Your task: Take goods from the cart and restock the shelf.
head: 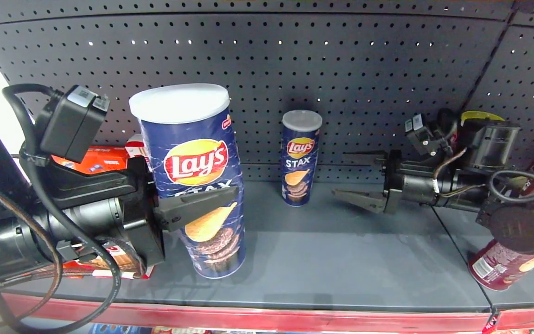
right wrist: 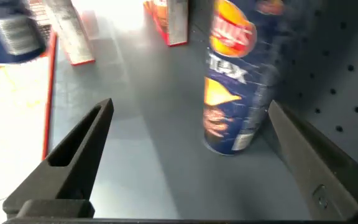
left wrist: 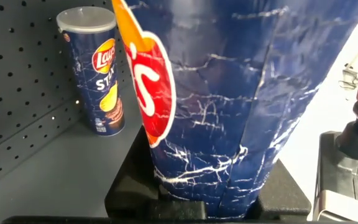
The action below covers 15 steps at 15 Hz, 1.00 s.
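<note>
Firmly within the grip of left pincer (head: 204, 199), near can (head: 193, 148); right pincer (head: 340, 176) wide open beside far can (head: 299, 157).

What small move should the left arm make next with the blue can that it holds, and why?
Probably it should slide the held can a little deeper onto the shelf. The left gripper is shut on it near the front edge, slightly tilted, while the other can stands upright by the back wall with free space beside it. The open right gripper hangs clear.
</note>
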Motion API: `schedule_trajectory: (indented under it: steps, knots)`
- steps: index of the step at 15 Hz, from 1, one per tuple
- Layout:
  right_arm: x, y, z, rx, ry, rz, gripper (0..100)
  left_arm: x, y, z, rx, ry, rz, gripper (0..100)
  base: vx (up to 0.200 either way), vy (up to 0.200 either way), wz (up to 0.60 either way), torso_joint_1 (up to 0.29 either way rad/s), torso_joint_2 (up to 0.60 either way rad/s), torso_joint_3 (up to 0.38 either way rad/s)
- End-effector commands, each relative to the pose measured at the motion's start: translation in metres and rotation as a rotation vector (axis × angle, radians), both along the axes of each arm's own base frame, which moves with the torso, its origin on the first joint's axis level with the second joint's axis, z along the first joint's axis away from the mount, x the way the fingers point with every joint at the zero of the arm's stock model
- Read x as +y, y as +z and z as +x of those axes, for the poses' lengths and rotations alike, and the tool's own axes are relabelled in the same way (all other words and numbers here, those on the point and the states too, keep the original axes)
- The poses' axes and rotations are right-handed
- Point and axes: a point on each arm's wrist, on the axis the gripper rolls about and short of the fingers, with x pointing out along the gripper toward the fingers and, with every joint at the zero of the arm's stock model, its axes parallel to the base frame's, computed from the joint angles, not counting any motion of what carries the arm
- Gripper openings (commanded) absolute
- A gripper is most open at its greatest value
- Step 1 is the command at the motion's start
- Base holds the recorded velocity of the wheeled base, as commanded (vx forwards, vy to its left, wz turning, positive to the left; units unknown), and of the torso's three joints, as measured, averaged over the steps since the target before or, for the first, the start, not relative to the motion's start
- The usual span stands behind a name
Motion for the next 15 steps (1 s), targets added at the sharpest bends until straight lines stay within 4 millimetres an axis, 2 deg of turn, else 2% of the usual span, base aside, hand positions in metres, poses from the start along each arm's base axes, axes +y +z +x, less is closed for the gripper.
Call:
schedule_trajectory:
  steps: [1, 9, 15]
  knots:
    - [0.002, -0.01, 0.02, 0.012, 0.016, -0.004, 100, 0.0, 0.0, 0.0, 0.0, -0.001, 0.0, 0, 0.0, 0.0, 0.0, 0.0, 0.0, 0.0]
    - [0.02, -0.017, 0.059, -0.021, 0.054, 0.008, 100, 0.0, 0.0, 0.0, -0.002, -0.037, 0.001, 0, 0.0, 0.0, 0.0, 0.0, 0.0, 0.0]
    - [0.032, -0.03, 0.087, -0.026, 0.059, 0.011, 100, 0.0, -0.001, 0.0, 0.002, -0.034, 0.001, 0, 0.0, 0.0, 0.0, 0.0, 0.0, 0.0]
